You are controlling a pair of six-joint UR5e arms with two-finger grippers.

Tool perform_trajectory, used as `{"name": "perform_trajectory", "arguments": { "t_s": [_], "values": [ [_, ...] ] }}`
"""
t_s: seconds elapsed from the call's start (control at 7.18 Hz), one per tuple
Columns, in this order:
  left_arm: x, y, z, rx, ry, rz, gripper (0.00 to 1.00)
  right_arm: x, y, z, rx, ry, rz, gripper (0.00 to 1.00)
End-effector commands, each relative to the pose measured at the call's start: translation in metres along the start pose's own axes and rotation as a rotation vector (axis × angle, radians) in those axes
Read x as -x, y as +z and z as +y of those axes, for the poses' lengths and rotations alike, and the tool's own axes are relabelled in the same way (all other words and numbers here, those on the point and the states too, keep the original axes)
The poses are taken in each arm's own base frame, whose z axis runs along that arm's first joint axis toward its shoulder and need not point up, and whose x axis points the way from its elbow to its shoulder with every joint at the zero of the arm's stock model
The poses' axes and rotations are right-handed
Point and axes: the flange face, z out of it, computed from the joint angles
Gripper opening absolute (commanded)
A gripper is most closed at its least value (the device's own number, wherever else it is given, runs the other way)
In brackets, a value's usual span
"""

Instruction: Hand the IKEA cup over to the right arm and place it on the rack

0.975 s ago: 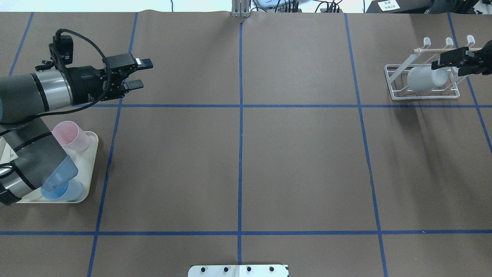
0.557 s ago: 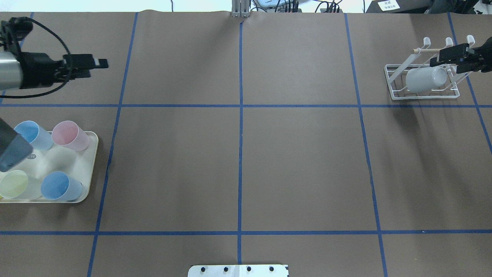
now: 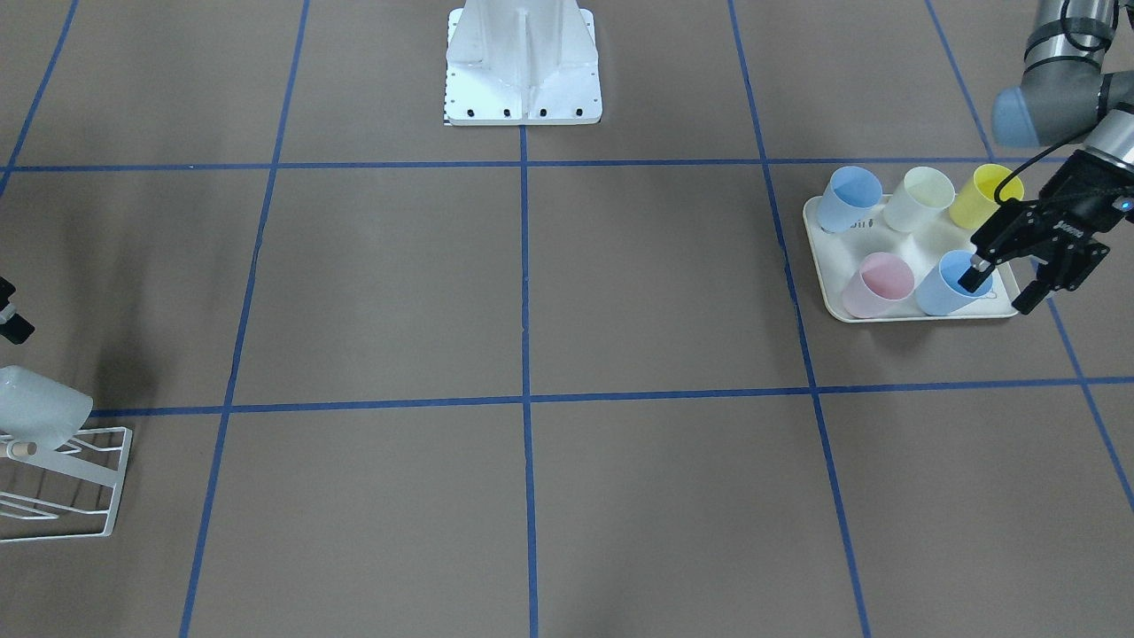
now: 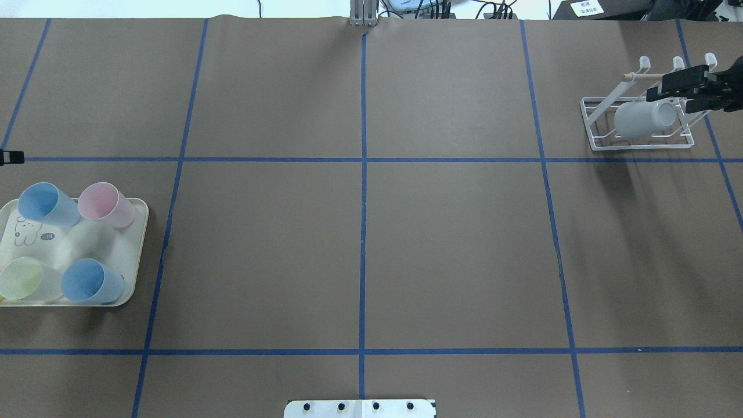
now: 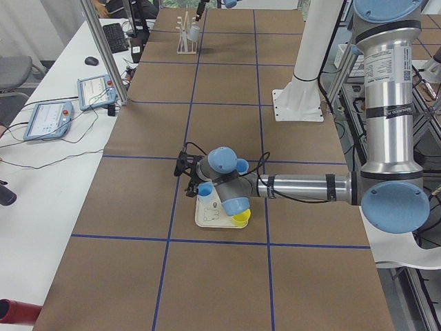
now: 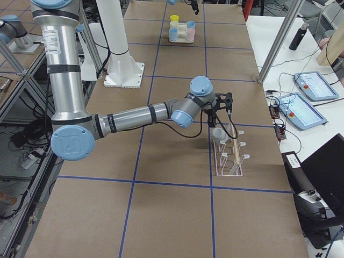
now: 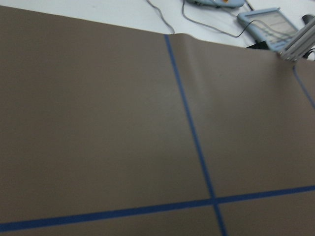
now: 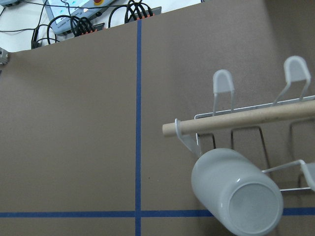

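Brown-paper table (image 4: 261, 232): cup (image 4: 641, 119) on rack (image 4: 598, 133); right gripper (image 4: 672, 100) edge-cropped, jaws apart; left gripper (image 3: 1001, 288) spread too.

Your table (image 4: 464, 249) wears brown paper crossed by blue tape lines (image 4: 363, 174). Beside the table runs a white bench (image 5: 34, 207) (it follows the table's long side), carrying two tablets (image 5: 47, 118), a keyboard (image 5: 116, 38) and a mouse (image 5: 90, 61). An aluminium post (image 5: 103, 48) rises between them.

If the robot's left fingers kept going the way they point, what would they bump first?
Probably just the brown table, near a blue tape line. The left gripper tilts down beside the tray, not over it, and its own camera shows only table and tape ahead.
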Motion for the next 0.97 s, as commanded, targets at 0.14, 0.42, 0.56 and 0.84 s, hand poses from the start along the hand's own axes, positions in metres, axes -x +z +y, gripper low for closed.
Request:
{"name": "perform_trajectory", "arguments": {
  "t_s": [0.14,0.42,0.56,0.84],
  "values": [
    [0.047,-0.072,0.111,0.113,-0.052,-0.103,0.98,0.007,0.000,0.002,0.005,-0.010,-0.011,0.99],
    [0.061,-0.056,0.135,0.194,-0.058,-0.120,0.98,0.008,0.002,0.003,0.007,-0.012,-0.009,0.99],
    [0.058,-0.044,0.132,0.209,-0.046,-0.109,0.98,0.008,0.002,0.004,0.009,-0.012,-0.009,0.99],
    [0.060,-0.028,0.144,0.259,-0.035,-0.112,0.95,0.008,0.004,0.004,0.011,-0.012,-0.009,0.99]
  ]
}}
